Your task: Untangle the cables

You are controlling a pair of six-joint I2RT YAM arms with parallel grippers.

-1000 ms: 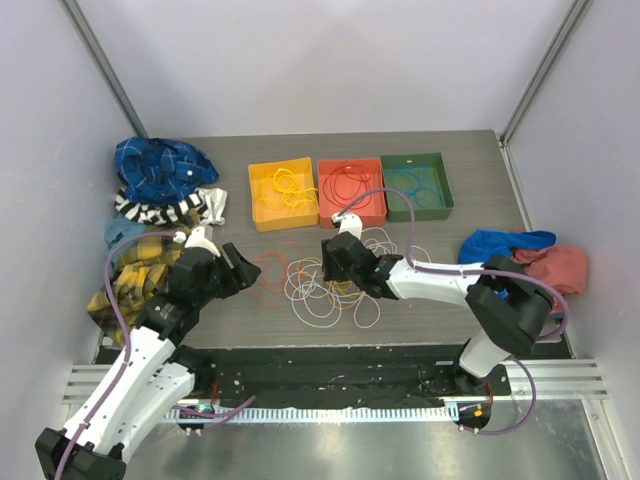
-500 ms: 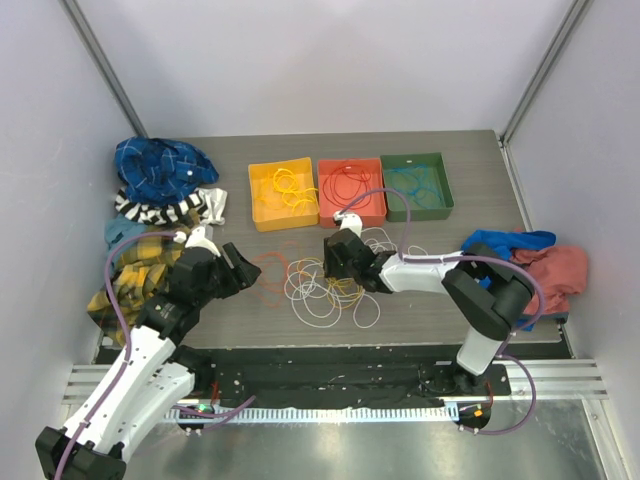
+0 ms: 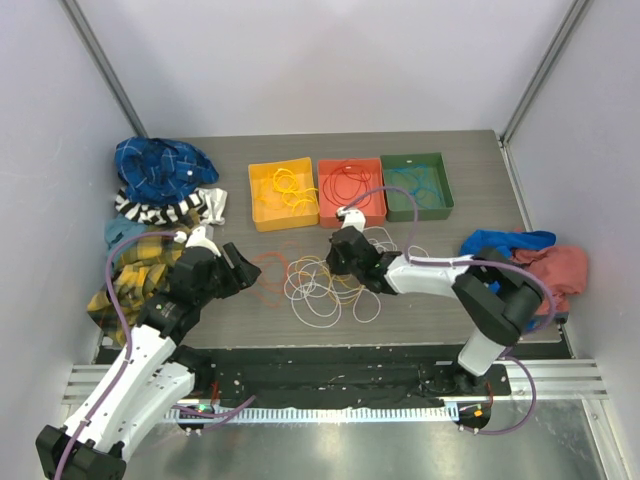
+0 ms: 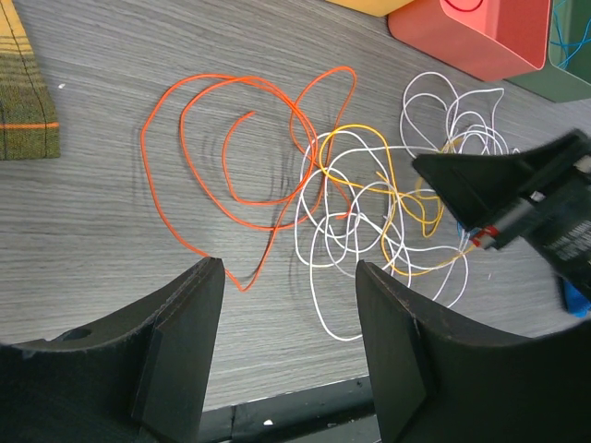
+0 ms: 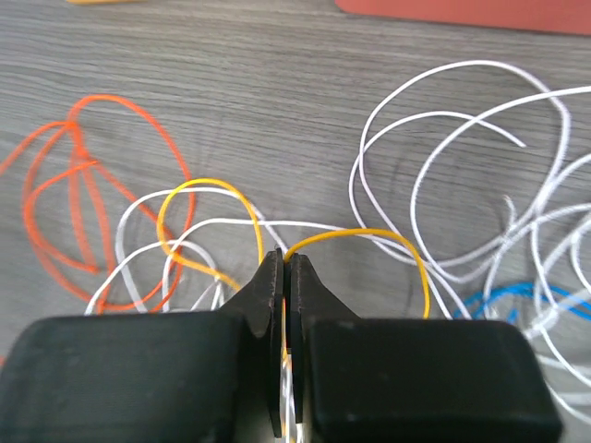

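Operator: Which step was I on?
Observer: Mid-pick, I judged. Your right pincer was clenched on the yellow cable, low over the counter, with the strand nipped between its tips. Your left pincer was released, jaws wide, hovering above the orange cable and touching nothing

Operator: And where were the cables?
Observer: The tangle lay mid-counter, in front of the trays. It was mostly white loops, with the yellow threaded through them and a blue strand among the whites. The orange sat just beside the heap on your left, crossing the whites at one edge only. Sorted cables lay in the yellow tray, the red tray and the green tray

Operator: What did the next move call for?
Observer: A slow lift, I'd say, drawing the yellow clear of the whites. It wove through several loops, so a quick pull would likely have dragged the whole heap. Your free left pincer could have pinned the whites down. After that, the yellow tray looked the likely home

Operator: Any writing to go by?
Observer: None you could read. No brand, label or lettering showed in any view
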